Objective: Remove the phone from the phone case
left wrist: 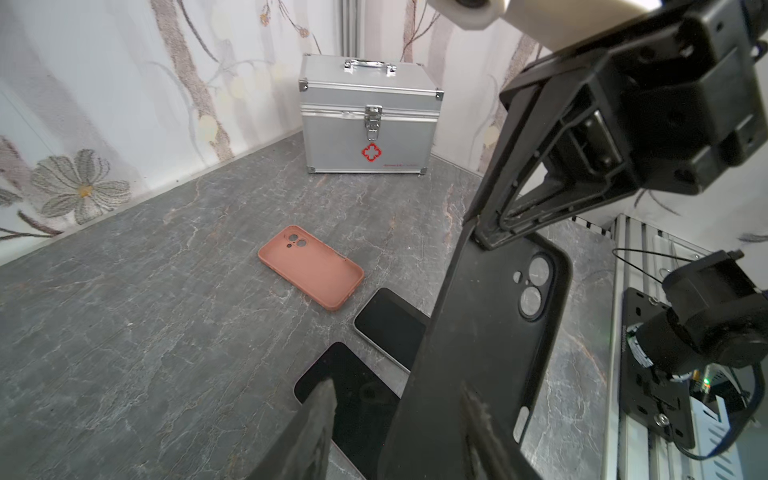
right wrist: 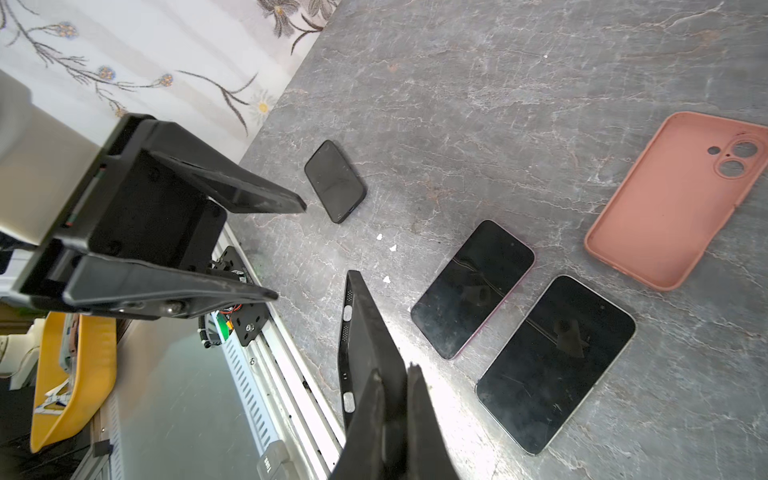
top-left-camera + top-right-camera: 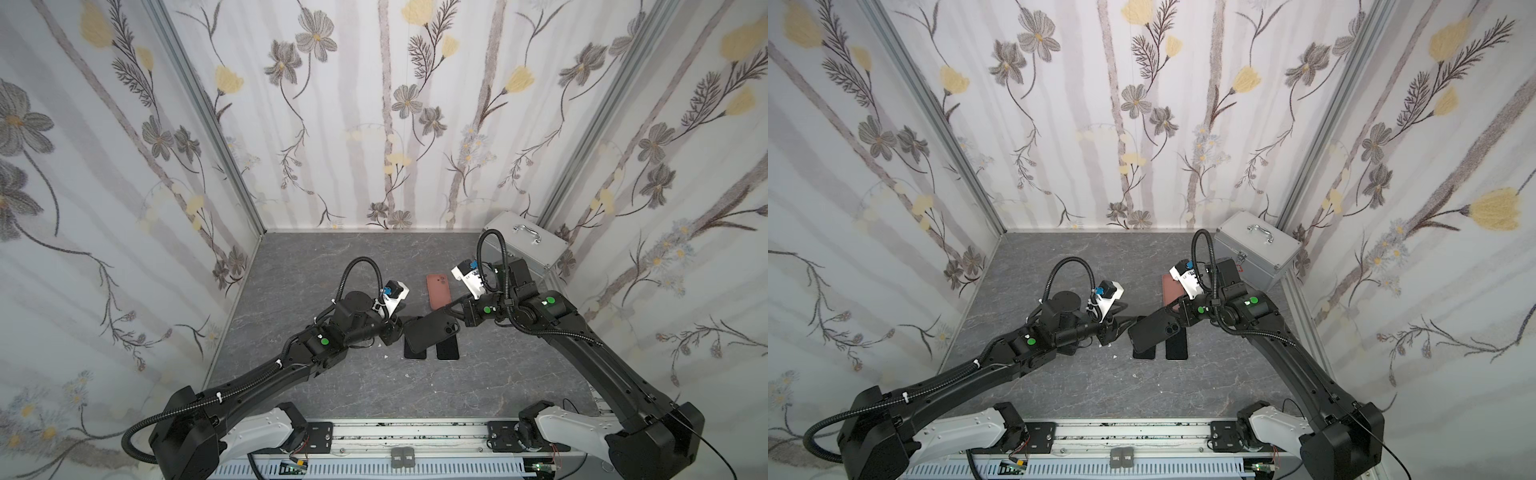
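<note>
Right tool (image 2: 409, 374): clamped on black phone case (image 1: 478, 332), camera end
Left tool (image 2: 291, 249): jaws apart, empty, beside case's free end
Below: two phones (image 2: 471, 291) mid counter (image 2: 498, 83)

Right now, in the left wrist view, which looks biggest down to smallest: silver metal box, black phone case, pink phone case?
1. black phone case, though nearness to the camera inflates it
2. silver metal box
3. pink phone case

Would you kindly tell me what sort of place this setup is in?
Probably a robot test booth, not a home: floral-papered panels on aluminium posts enclose a grey tabletop edged by a mounting rail.
</note>
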